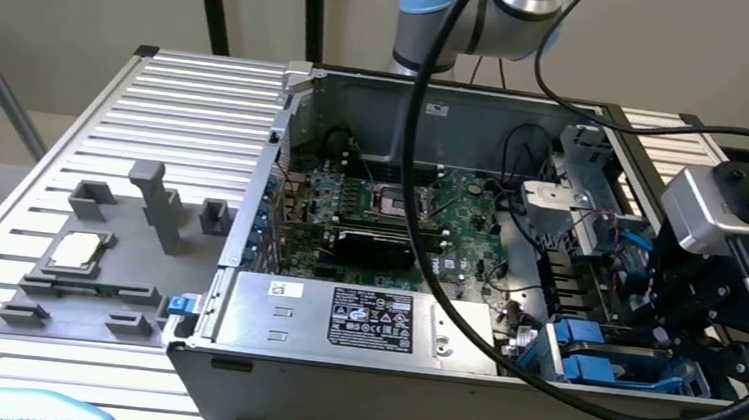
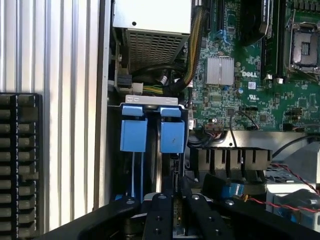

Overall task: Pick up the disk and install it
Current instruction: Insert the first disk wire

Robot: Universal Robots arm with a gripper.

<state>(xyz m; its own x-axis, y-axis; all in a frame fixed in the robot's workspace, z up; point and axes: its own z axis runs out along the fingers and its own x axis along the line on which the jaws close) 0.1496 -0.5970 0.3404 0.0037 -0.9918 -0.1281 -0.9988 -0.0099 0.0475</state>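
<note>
Sitting open on a ribbed metal table (image 1: 184, 85) is a big grey computer case (image 1: 333, 387) shaped like a box. Inside it lies a flat green board (image 1: 401, 212) with many tiny parts and a square socket. A shiny silver box with a black label (image 1: 373, 320) fills the lower middle of the exterior view.

The disk (image 1: 599, 368) is in the lower right of the exterior view, down in the corner of the case. It stands on its thin edge in a metal slot. Its bright blue plastic frame (image 2: 172, 136) has a smooth, square tab on the end. A second blue tab (image 2: 134, 135) just like it sits right beside it.

The gripper (image 2: 176, 212) is black and hard, with small round screws. It hangs just to the right of the blue tabs in the lower right of the exterior view (image 1: 700, 336). Whether its jaws are holding anything, I cannot tell.

At the exterior view's left, a small square silver chip (image 1: 79, 250) rests on grey blocky holders (image 1: 87, 288).
</note>
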